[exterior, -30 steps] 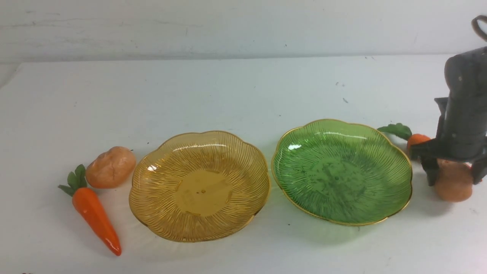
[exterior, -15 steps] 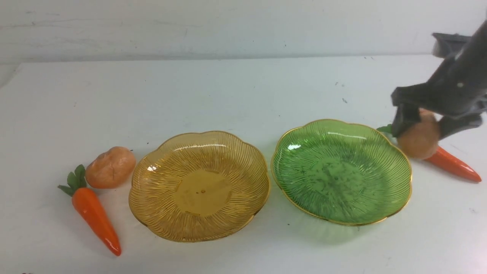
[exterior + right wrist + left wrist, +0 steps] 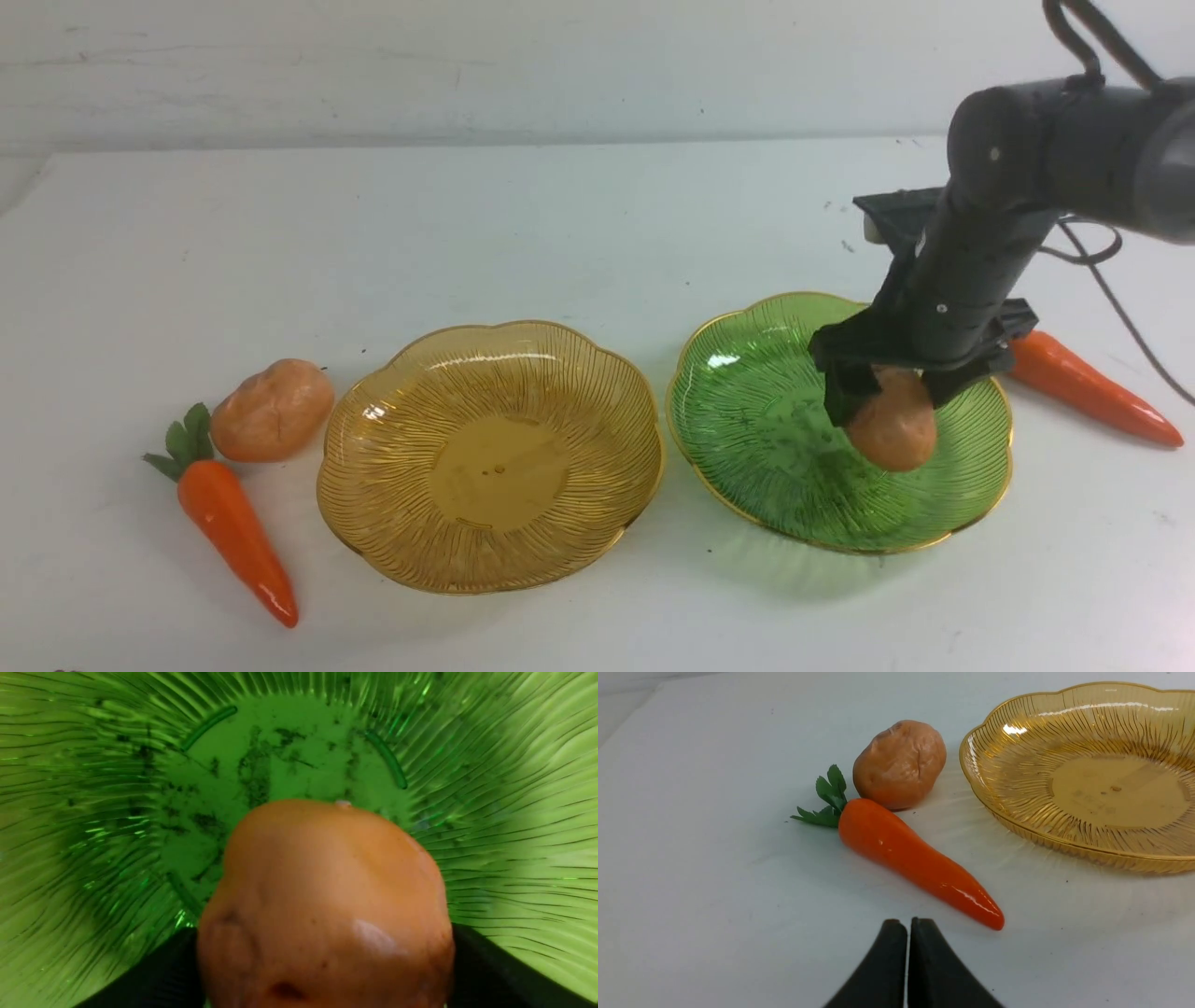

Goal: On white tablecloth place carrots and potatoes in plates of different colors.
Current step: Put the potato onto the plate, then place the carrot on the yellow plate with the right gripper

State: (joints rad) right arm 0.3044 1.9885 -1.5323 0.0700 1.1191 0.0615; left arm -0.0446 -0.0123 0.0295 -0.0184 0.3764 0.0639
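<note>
Potato [image 3: 894, 434] in right claw [image 3: 889, 397] above green plate [image 3: 747, 420], left claw [image 3: 908, 926] closed

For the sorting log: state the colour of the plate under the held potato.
Green plate, gold-rimmed; front view shows it best.

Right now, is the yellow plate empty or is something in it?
Empty: the amber plate shows only its bare ribbed bowl, and the near potato and carrot lie on the white tablecloth beside it.

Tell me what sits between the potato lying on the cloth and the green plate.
The amber plate, with nothing in it, lies between that potato and the green plate, over which the right hand holds the other potato. The front view shows it.
</note>
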